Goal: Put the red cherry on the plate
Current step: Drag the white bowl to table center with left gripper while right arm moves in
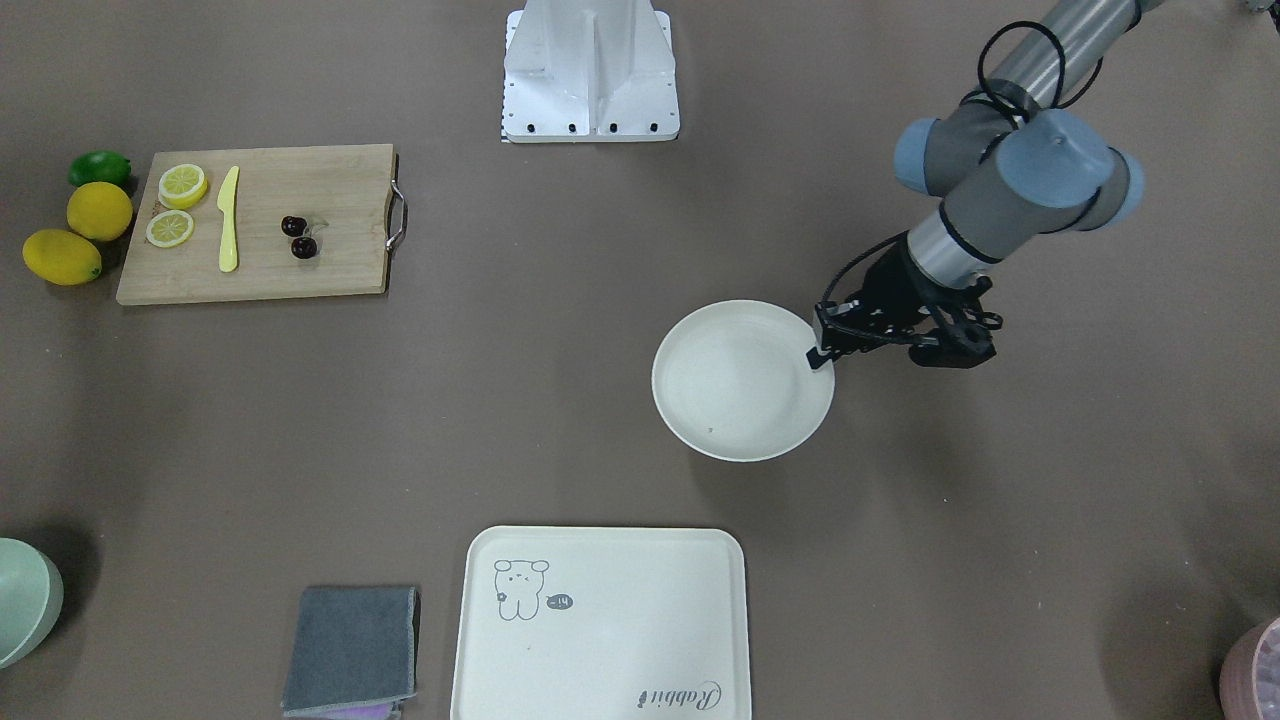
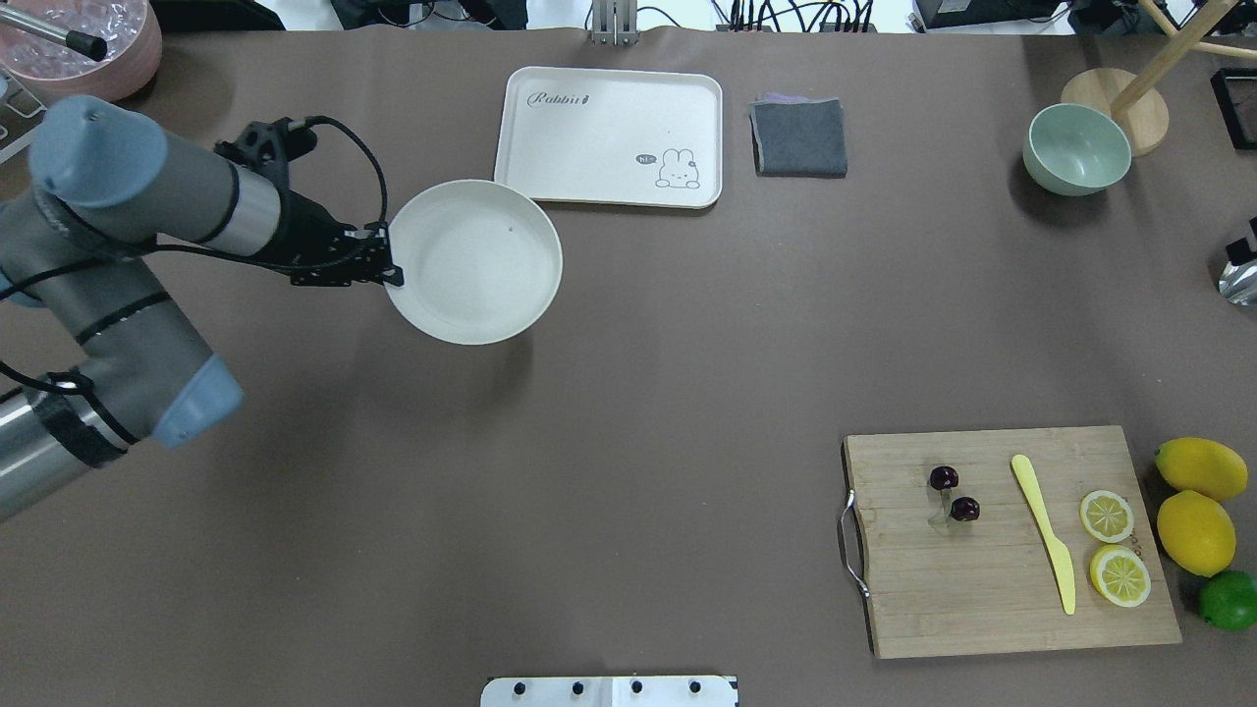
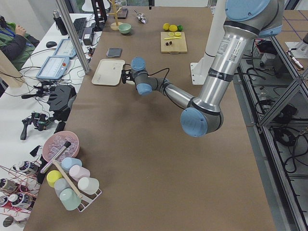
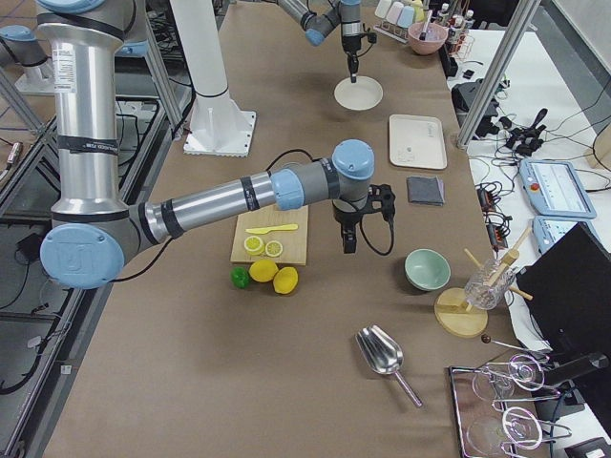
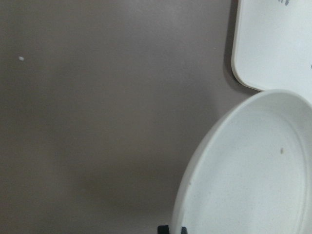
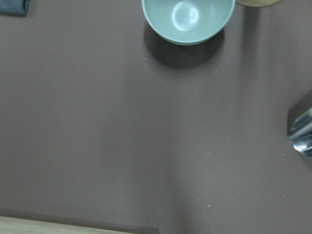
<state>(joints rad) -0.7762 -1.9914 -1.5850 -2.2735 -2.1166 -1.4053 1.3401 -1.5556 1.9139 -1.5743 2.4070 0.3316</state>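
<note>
The red cherry (image 2: 953, 494), a joined dark pair, lies on the wooden cutting board (image 2: 1011, 589), also seen from the front as the cherry (image 1: 298, 237). The round off-white plate (image 2: 476, 265) sits far from it, in front of the cream tray. My left gripper (image 2: 393, 273) is at the plate's near-left rim, shut on that rim; its fingertips (image 5: 171, 229) pinch the plate (image 5: 253, 185) edge in the left wrist view. My right gripper (image 4: 348, 246) hangs over the table beside the board, and it is open.
On the board lie a yellow knife (image 2: 1044, 533) and two lemon slices (image 2: 1107, 516). Two lemons (image 2: 1195, 531) and a lime (image 2: 1229, 599) sit beside it. A cream tray (image 2: 609, 128), grey cloth (image 2: 798, 137), green bowl (image 2: 1077, 149) and pink container (image 2: 88, 39) line the far side.
</note>
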